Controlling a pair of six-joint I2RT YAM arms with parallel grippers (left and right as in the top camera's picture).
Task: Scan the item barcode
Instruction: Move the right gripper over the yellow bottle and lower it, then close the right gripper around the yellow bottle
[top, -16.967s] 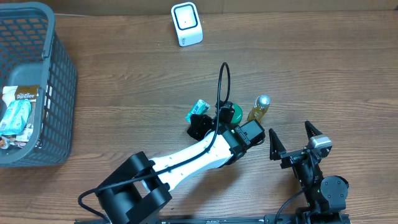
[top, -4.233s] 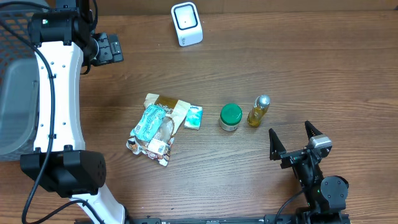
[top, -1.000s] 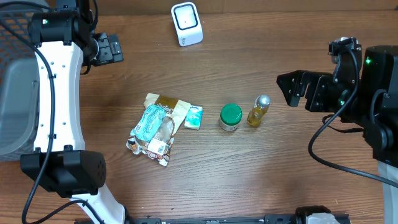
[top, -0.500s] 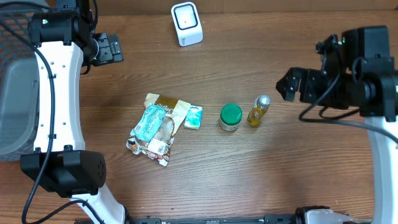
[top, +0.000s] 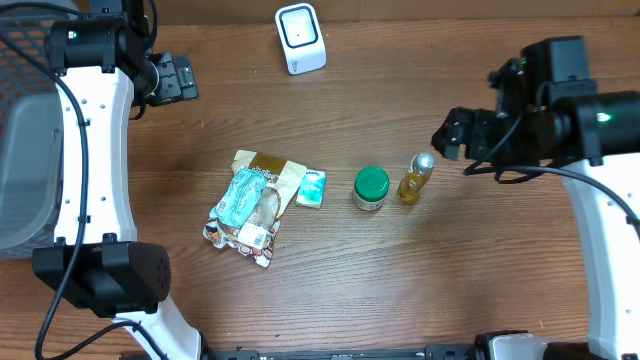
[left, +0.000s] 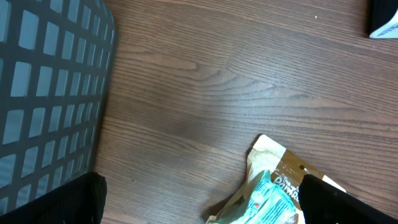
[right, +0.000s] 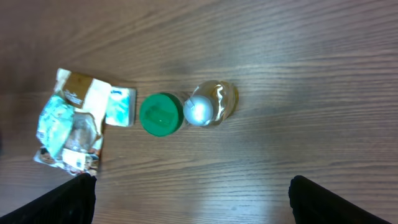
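Both sets of jaws gape empty, left gripper (top: 178, 78) and right gripper (top: 455, 136); basket (top: 22, 180) is cropped

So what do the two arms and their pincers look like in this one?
Left arm and right arm: white tubular links, black joint housings, a small green light on each, loose black cables alongside. The left pincer and right pincer are black with angular fingers.
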